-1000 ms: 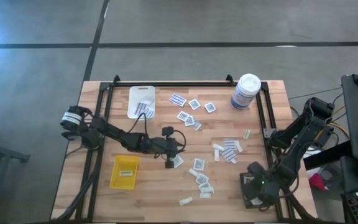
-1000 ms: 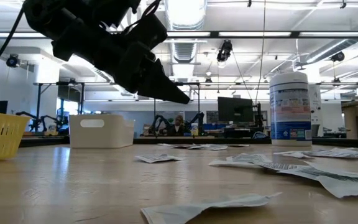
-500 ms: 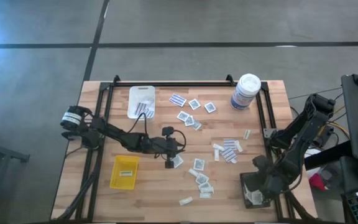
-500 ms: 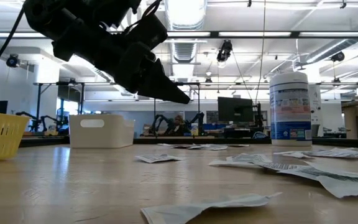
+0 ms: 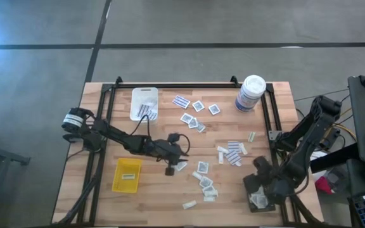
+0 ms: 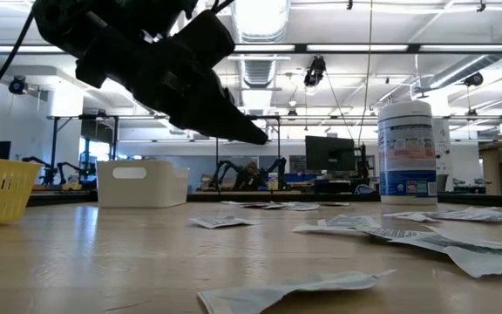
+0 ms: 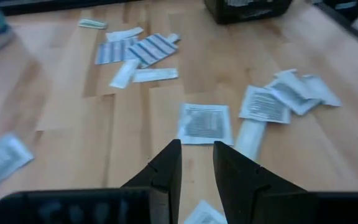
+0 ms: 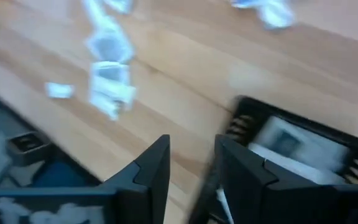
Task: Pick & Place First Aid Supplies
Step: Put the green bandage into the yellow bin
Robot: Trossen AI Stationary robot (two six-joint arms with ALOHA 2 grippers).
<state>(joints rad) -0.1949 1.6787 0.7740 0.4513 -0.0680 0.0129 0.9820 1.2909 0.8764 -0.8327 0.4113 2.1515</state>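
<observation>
Square packet [image 7: 204, 123] flat beneath parted, empty left gripper [image 7: 196, 163], edges slightly askew to table planks.

White canister [image 5: 250, 93] stands well apart from yellow tray [image 5: 127, 175].

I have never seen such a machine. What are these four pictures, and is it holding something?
It is a robot with two dark arms at a wooden table. One picture looks down from above, one looks level across the tabletop, and two come from cameras on the wrists. The left gripper hovers over loose packets mid-table; its fingers stand slightly apart and hold nothing. The right gripper is open and empty above the black tray, which holds packets. Also there: a white tray, a yellow tray, both with packets inside, and a canister.
</observation>
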